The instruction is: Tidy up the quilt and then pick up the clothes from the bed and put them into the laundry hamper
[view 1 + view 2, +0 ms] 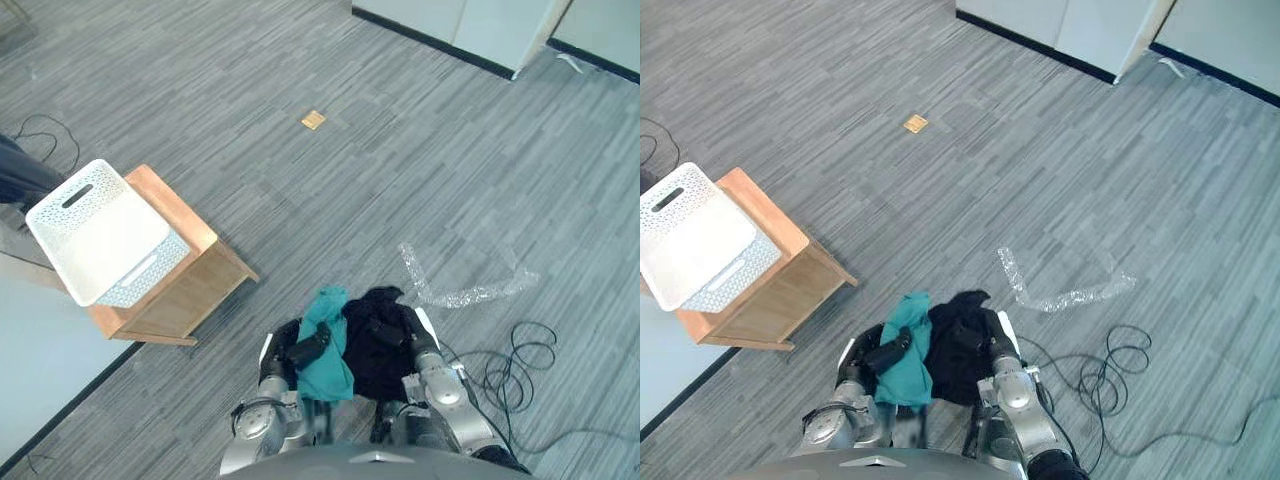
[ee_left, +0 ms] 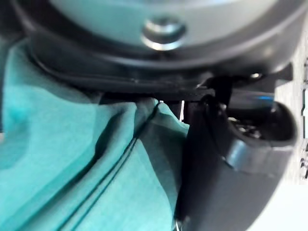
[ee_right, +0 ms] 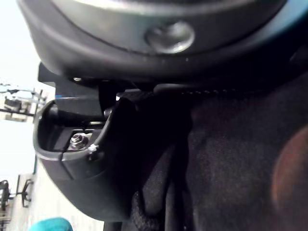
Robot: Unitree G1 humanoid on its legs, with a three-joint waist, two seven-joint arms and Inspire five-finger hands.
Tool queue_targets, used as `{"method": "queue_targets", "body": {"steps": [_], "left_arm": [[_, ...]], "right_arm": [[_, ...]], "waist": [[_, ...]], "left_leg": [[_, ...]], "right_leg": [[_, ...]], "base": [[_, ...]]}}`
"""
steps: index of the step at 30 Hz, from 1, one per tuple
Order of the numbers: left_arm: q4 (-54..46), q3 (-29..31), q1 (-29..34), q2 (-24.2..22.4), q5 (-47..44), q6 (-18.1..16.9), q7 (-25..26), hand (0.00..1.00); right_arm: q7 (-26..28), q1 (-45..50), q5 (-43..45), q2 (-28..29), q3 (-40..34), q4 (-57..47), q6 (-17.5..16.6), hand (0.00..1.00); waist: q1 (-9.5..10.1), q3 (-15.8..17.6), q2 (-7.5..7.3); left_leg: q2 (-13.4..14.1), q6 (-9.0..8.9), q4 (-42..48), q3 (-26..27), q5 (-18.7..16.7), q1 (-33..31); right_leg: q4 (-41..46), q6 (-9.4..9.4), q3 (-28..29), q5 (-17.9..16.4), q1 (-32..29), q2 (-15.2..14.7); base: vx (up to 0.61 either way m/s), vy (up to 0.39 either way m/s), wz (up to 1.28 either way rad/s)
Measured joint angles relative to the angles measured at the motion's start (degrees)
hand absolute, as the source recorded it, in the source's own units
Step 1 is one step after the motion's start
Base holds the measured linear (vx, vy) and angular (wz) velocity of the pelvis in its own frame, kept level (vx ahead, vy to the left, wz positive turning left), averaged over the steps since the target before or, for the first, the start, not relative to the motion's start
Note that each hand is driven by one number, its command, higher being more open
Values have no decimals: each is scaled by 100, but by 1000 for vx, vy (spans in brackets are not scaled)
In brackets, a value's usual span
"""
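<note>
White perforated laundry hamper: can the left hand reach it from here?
Probably not yet: the left hand, curled on a teal garment, hangs well short of the white perforated laundry hamper on its wooden stand; only bare grey carpet lies between.

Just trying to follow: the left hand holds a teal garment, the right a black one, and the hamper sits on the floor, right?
No: the hamper stands on a wooden table, as the left eye view shows. The left hand holds the teal garment, the right hand the black garment.
</note>
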Motion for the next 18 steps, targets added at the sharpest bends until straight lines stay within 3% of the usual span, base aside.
{"method": "queue_targets", "body": {"steps": [1,2,3,4,5,6,7,8,9,10,12,15,16,17,18], "left_arm": [[-29,5,14,-80,-1,17,23,0],[-65,-5,17,-85,-2,19,32,0],[-133,34,50,-77,-4,78,59,0],[-214,89,32,-82,-51,164,76,0],[-281,206,90,-83,-91,146,41,0],[-544,329,173,45,-113,74,-72,0],[-570,304,124,167,-138,124,-111,0],[-641,335,213,153,-150,110,-66,0],[-469,451,150,222,-163,211,79,0],[-410,451,137,230,-162,239,100,0],[-253,311,160,331,-151,422,209,0],[-372,130,192,437,-151,404,211,0],[-388,81,125,423,-151,391,213,0],[-390,59,75,383,-150,387,217,0],[-397,96,30,354,-150,370,224,0]], "right_arm": [[-86,83,-1,0,-31,4,2,0],[-120,115,-1,13,-35,12,15,0],[-157,140,-22,-1,-58,43,48,0],[-113,29,-185,-50,-151,72,67,0],[-12,-127,-232,-43,-204,158,135,0],[199,-182,-171,133,-447,222,158,0],[166,258,-152,171,-737,-131,126,0],[160,475,-103,159,-813,-307,47,0],[143,735,227,166,-844,-765,2,0],[146,779,280,152,-858,-846,1,0],[171,1090,420,128,-884,-1248,1,0],[311,1361,476,204,-822,-1486,-4,0],[328,1352,475,234,-806,-1467,3,0],[362,1324,475,242,-752,-1468,4,0],[387,1279,474,256,-686,-1468,5,0]], "waist": [[6,4,-73],[47,21,-154],[122,-92,-398],[52,-103,-491],[151,-42,-408],[336,-70,-346],[96,-221,-686],[32,-211,-943],[-257,-213,-1224],[-285,-211,-1208],[-432,-199,-991],[-550,-186,-591],[-515,-222,-474],[-523,-276,-251],[-535,-298,-217]], "left_leg": [[-275,256,-1045,653,394,16],[-429,536,-1256,827,674,79],[-746,1245,-1439,1220,666,232],[-528,1669,-850,1253,393,112],[-92,1819,6,1059,64,-64],[321,1576,1461,888,-293,-466],[-710,1632,-295,977,-187,12],[-1117,1703,-1098,932,-19,516],[-1499,1672,-1330,361,-156,981],[-1508,1656,-1381,240,-190,1077],[-1424,1499,-1775,-412,-242,1743],[-1112,1271,-2300,-1486,-196,2610],[-930,1050,-2354,-1855,-252,2841],[-703,656,-2360,-2269,-413,3001],[-616,430,-2361,-2497,-524,3135]], "right_leg": [[-178,239,-252,-155,374,-54],[-237,336,-302,-219,545,-108],[-248,447,-342,-291,658,-271],[-66,496,-444,-180,701,-326],[198,496,-338,-28,741,-173],[981,515,-222,160,816,76],[2781,824,-465,245,509,-403],[4437,726,-416,259,71,-858],[5975,497,-135,86,-678,-1297],[6119,443,-94,54,-796,-1323],[6117,234,-84,-103,-1398,-1375],[4818,156,-104,-518,-2341,-1310],[3873,183,-51,-511,-2660,-1257],[2667,319,241,-274,-2899,-1089],[1754,425,733,53,-3000,-1034]], "base": [[726,-186,77],[765,-185,73],[829,-181,84],[828,-179,71],[828,-136,51],[672,37,120],[602,108,168],[631,99,273],[585,-33,167],[802,-128,172],[645,-175,125],[672,-318,163],[629,-433,148],[626,-468,169],[766,-686,173]]}}
